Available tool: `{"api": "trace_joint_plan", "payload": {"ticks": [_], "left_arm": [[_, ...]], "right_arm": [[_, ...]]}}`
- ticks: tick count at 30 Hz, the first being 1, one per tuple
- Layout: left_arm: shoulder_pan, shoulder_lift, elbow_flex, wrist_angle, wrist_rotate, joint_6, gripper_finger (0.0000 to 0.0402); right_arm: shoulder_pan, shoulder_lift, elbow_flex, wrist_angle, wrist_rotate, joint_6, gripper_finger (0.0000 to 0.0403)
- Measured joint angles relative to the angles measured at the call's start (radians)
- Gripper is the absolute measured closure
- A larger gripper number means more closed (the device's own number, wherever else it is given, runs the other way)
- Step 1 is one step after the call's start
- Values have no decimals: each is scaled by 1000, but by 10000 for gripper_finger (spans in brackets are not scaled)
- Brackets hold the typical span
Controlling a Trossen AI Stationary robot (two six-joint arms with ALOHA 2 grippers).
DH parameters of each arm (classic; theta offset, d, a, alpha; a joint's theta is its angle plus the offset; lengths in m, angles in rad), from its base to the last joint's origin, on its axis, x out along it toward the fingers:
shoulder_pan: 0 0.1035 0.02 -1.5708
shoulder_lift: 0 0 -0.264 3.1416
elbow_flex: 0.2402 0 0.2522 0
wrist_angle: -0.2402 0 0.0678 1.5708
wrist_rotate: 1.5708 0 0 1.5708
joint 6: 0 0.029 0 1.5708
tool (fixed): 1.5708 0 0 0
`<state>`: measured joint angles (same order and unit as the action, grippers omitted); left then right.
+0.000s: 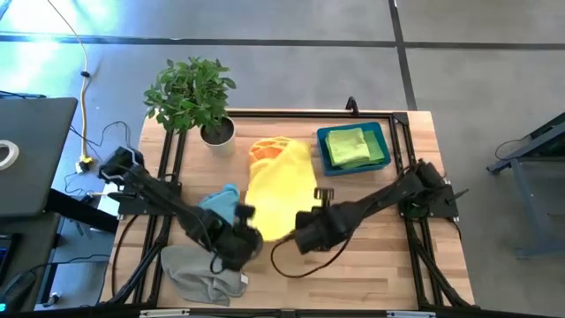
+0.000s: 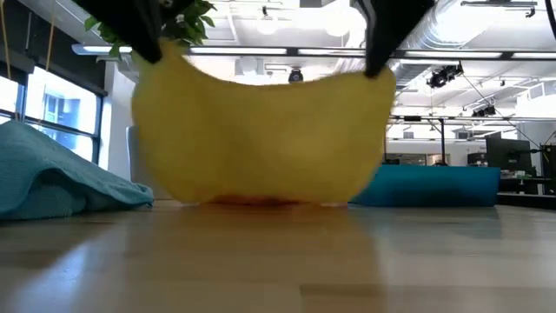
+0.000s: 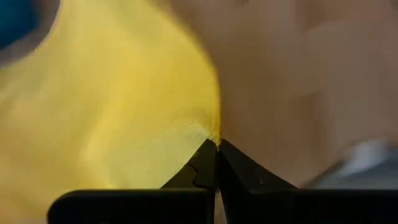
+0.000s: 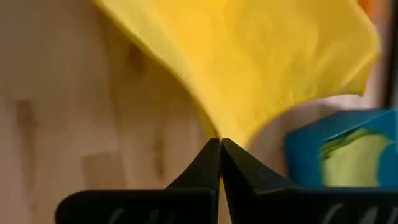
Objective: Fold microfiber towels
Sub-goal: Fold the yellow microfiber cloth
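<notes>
Lift step under way: my left hand (image 1: 250,212) and right hand (image 1: 305,216) each pinched a near corner of the yellow towel (image 1: 281,190), lifted above the desk (image 1: 371,256); next, carrying both corners evenly toward the near side of the desk.

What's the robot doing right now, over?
Left gripper and right gripper shut on yellow towel corners, lifting it. Orange towel underneath. Nothing in the way.

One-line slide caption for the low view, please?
Both grippers, left and right, lift the yellow towel by its corners.
</notes>
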<state>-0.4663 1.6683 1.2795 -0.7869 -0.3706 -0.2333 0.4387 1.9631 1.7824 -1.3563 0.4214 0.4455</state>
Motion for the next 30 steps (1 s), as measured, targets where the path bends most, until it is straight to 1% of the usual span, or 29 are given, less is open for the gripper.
{"api": "trace_joint_plan", "payload": {"ticks": [1, 3, 5, 6, 7, 9, 11, 15, 16, 20, 23, 25, 26, 28, 30], "left_arm": [[-10, 18, 4, 37, 36, 0, 401], [-33, 41, -2, 42, 112, 0, 401], [-48, 75, 4, 120, 209, 7, 401], [-55, 86, 2, 114, 248, 9, 401], [-64, 97, -2, 117, 273, 8, 401], [-75, 123, 3, 173, 306, 8, 401], [-80, 122, -2, 144, 313, 0, 401], [-71, 115, 0, 176, 358, 0, 401], [-71, 113, -1, 198, 388, 0, 401], [-63, 112, 2, 265, 562, 3, 401], [-60, 112, 2, 288, 633, 8, 401], [-57, 112, 2, 287, 618, 18, 401], [-56, 112, 2, 283, 605, 24, 401], [-50, 112, 2, 260, 569, 27, 401], [-40, 112, 2, 196, 527, 38, 401]], "right_arm": [[7, 15, 0, 8, -33, 2, 403], [21, 39, 0, 43, -111, 2, 403], [39, 55, 0, 66, -179, 2, 403], [44, 59, 0, 87, -218, -2, 403], [49, 61, 1, 106, -256, -6, 403], [63, 63, 1, 122, -313, -2, 403], [68, 62, 1, 146, -359, -1, 403], [79, 61, 2, 176, -477, -23, 403], [82, 61, 2, 188, -503, -31, 403], [85, 61, 2, 205, -572, -67, 403], [84, 61, 2, 216, -638, -138, 403], [83, 61, 2, 216, -645, -188, 403], [78, 61, 2, 216, -623, -205, 403], [67, 61, 2, 196, -542, -220, 403], [41, 61, 2, 165, -450, -230, 403]]}}
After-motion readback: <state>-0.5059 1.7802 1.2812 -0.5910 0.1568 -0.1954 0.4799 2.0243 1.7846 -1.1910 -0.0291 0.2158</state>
